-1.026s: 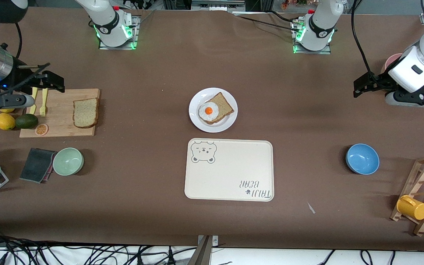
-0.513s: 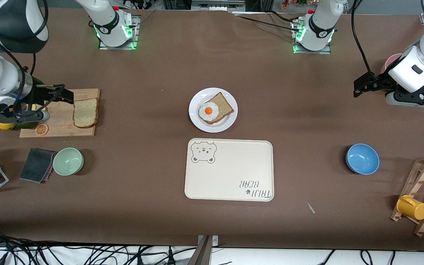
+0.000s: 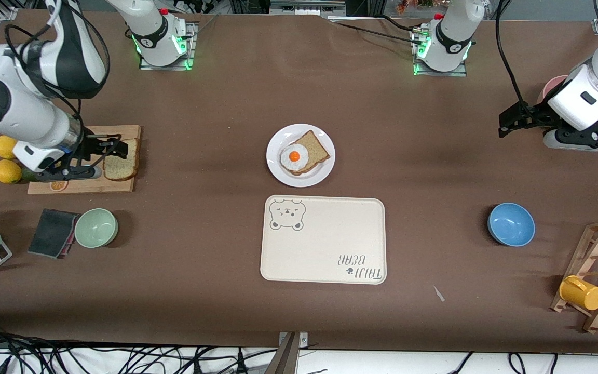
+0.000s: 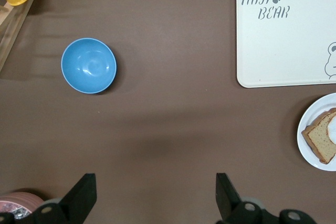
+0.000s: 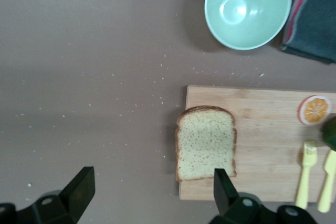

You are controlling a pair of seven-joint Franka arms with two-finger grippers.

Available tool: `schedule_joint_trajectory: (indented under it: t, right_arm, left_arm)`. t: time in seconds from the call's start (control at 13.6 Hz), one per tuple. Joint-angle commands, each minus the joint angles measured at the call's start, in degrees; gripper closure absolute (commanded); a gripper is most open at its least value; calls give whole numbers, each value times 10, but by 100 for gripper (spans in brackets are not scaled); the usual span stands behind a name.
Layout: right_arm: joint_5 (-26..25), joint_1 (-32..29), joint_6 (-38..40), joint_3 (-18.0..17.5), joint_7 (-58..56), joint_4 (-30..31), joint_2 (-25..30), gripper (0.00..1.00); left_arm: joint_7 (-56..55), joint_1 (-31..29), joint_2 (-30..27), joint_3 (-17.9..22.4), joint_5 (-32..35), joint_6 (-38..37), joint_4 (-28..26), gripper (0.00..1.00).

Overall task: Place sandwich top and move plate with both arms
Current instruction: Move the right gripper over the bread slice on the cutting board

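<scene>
Lying flat on the cutting board, the sandwich top looks light and soft; I would pinch it gently across two crust edges. Right gripper hovers over it, jaws spread. Left gripper waits, spread, over bare table.

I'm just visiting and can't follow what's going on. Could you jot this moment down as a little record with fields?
sandwich top: lying on the wooden cutting board, not yet picked up
plate: holds bread and a fried egg
right gripper: open, over the sandwich top
left gripper: open, waiting over bare table at its own end
tray: nearer the front camera than the plate
</scene>
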State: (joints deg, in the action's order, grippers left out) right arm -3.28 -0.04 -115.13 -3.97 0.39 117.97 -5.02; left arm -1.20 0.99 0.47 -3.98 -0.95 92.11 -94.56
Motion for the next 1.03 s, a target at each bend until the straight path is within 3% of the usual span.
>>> schedule_joint_trajectory:
  t: [0.0, 0.59, 0.95]
  right_arm:
    - [-8, 0, -40, 4, -2, 55, 19, 0]
    - [-9, -1, -128, 21, -3, 110, -31, 0]
    - [-24, -1, -158, 26, -3, 111, -67, 0]
  left_arm:
    - [-6, 2, 8, 0, -6, -13, 18, 0]
    - [-6, 2, 8, 0, -5, -13, 18, 0]
    - [-6, 2, 8, 0, -6, -13, 18, 0]
